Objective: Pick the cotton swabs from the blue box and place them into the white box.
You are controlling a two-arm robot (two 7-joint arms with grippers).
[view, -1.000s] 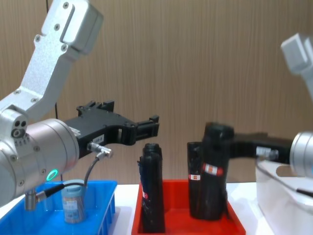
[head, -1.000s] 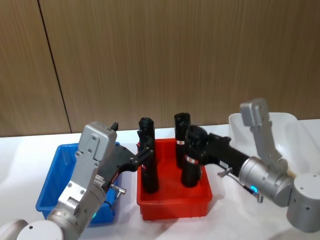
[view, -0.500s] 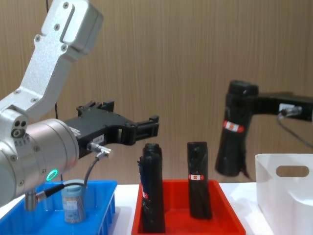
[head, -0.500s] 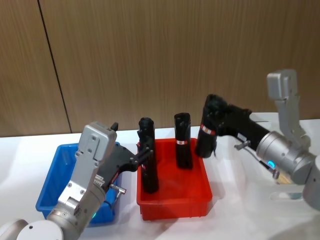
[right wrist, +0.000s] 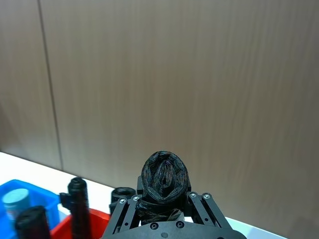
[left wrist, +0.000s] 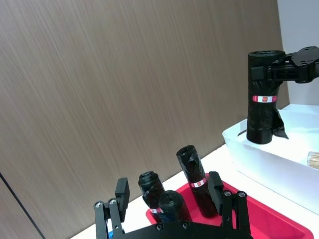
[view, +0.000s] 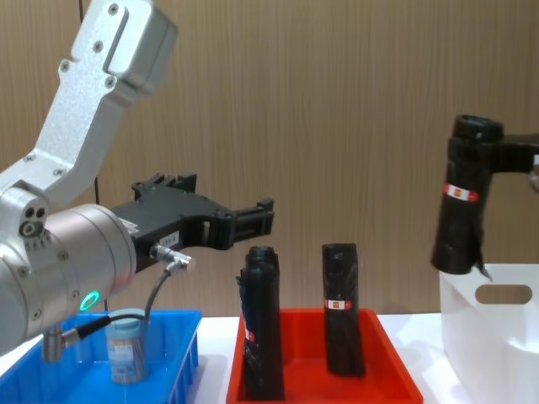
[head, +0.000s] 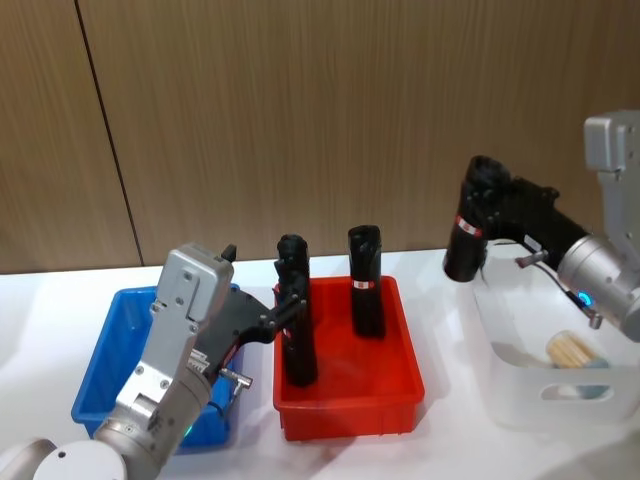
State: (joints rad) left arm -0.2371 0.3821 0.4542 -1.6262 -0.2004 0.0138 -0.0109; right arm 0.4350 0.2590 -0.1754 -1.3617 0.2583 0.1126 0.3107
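- Wood panelling backs my white worktop (head: 40, 300).
- Right gripper (head: 478, 215) pinches a black roll (view: 461, 202) over the white box (head: 540, 350).
- Left gripper (view: 257, 220), spread, hovers by the red bin's left edge; one swab jar (view: 126, 345) stands inside the blue box.

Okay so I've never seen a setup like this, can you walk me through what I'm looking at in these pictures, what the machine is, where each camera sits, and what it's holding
This is a two-armed robot at a white table. One camera looks down from its head, one looks across from its chest, and one sits on each wrist.

On the table stand a blue box, a red bin and a white box. A jar of cotton swabs stands in the blue box. Black rolls stand in the red bin.

The right gripper holds one black roll above the white box's near edge. The left gripper hangs open and empty near the blue box and red bin.
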